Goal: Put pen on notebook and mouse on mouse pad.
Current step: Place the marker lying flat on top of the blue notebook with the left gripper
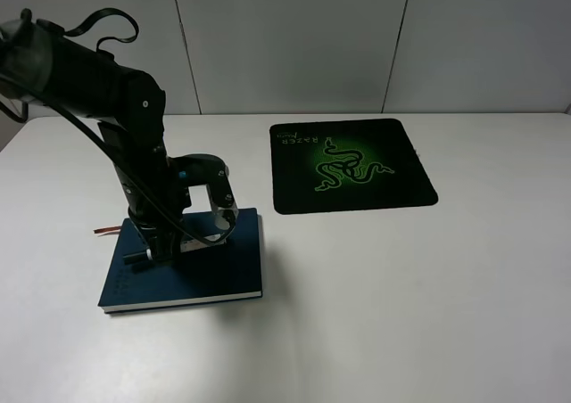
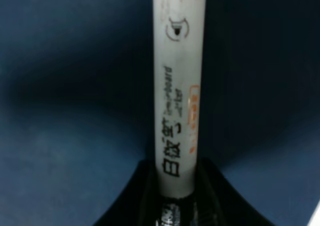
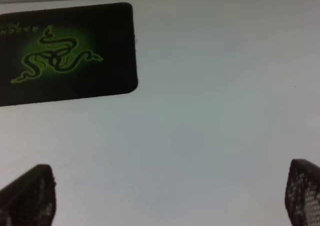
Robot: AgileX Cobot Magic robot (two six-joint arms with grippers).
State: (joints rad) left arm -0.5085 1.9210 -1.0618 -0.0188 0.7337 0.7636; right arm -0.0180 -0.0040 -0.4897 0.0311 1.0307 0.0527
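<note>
The navy notebook lies at the front left of the table, and my left gripper is low over its cover. In the left wrist view the white pen with printed text runs along the blue notebook cover, its near end held between the dark fingers of the left gripper. Whether the pen touches the cover I cannot tell. The black mouse pad with the green snake emblem lies at the back centre, with nothing on it. My right gripper is open, held well back from the mouse pad. The mouse is out of view.
A reddish ribbon bookmark sticks out of the notebook's left side. The white table stretches bare to the right and front. A grey panelled wall stands behind the table's far edge.
</note>
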